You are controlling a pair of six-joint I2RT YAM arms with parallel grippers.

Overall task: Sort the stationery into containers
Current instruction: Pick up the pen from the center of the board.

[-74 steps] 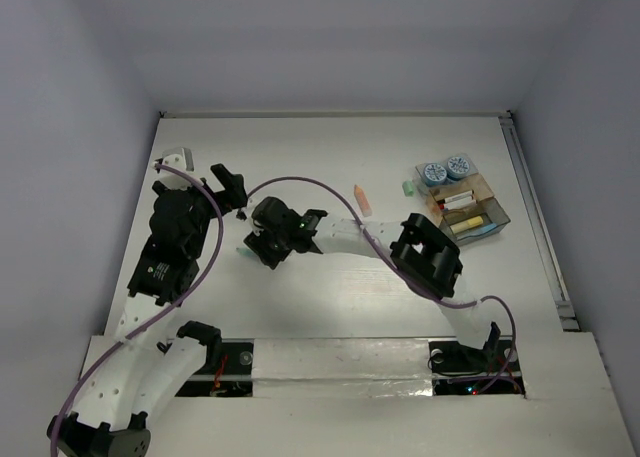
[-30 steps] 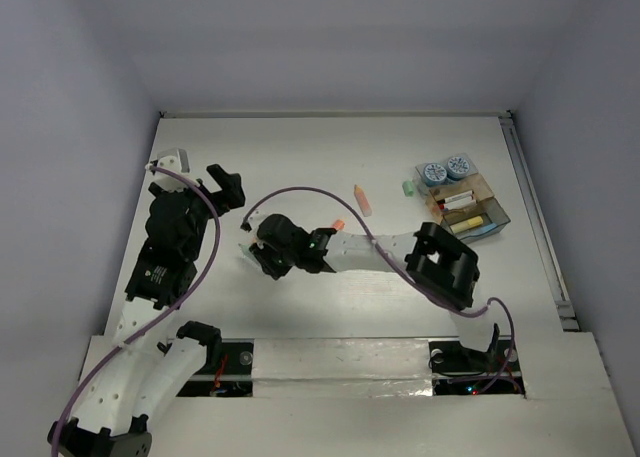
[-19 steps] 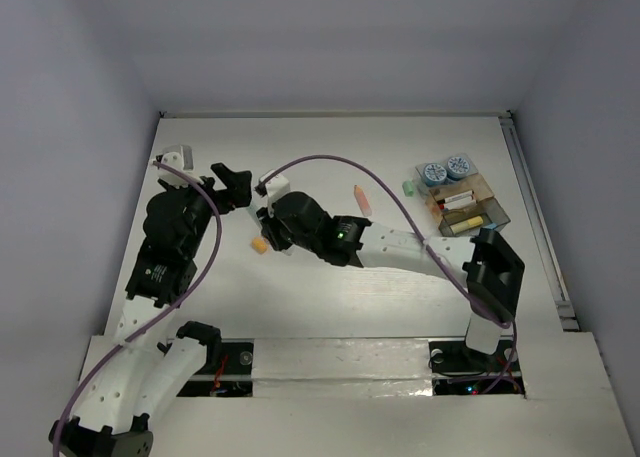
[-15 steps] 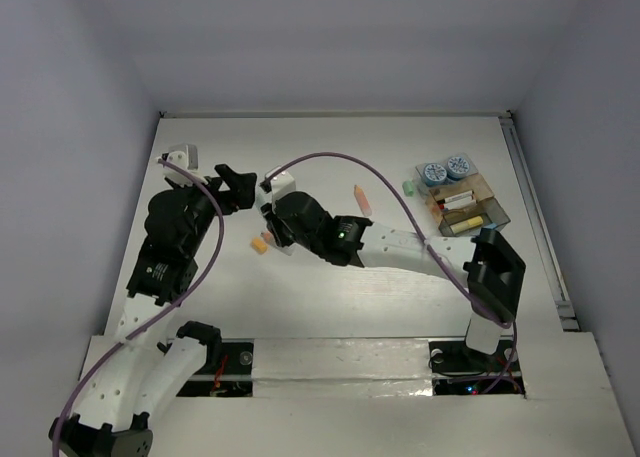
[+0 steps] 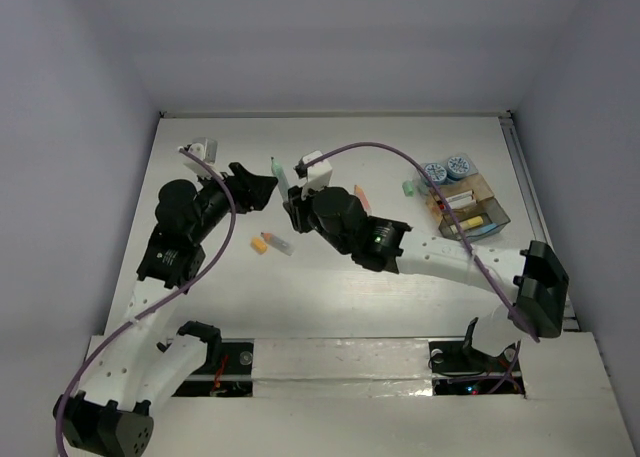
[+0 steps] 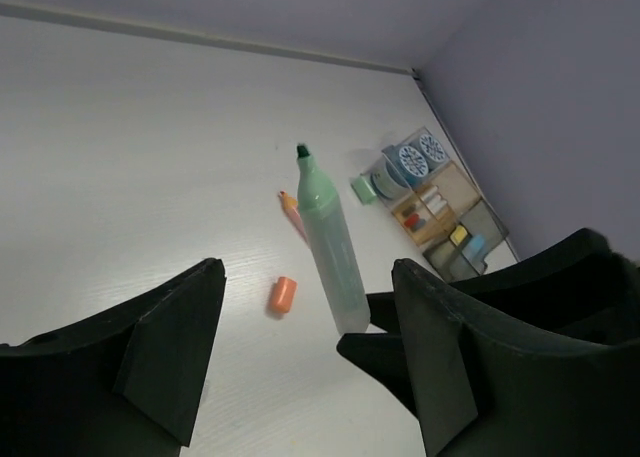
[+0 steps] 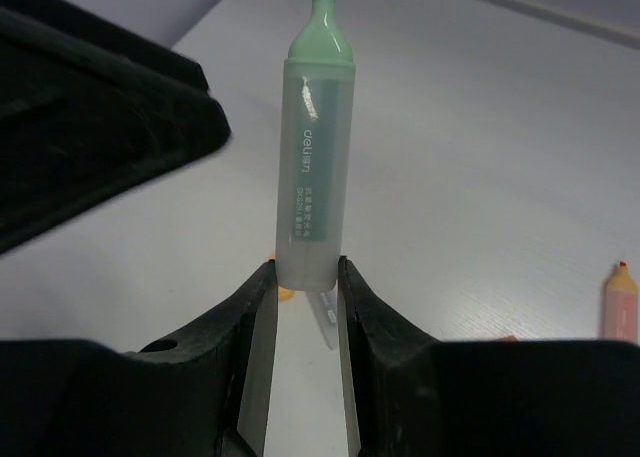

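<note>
Highlighter point(image 7: 313, 147), green, uncapped tip up, base clamped in right gripper point(image 7: 303, 274), left gripper point(image 6: 305, 297) part-open facing it, holding nothing, orange piece point(image 6: 282, 294) on counter point(image 6: 150, 127) near left gripper, tray point(image 5: 497, 217) well apart from both grippers.

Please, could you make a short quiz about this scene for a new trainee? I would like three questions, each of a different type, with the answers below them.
1. Multiple choice: what does the right hand hold?
A) a pencil
B) a green highlighter
C) a patterned roll
2. True or false: the left hand is shut on the small orange piece.
3. Fill in the gap: the highlighter's tip is ___ (capped / bare).

Key
1. B, gripped at its rear end.
2. False. Its jaws stand open, and the small orange piece lies on the table.
3. bare
</note>
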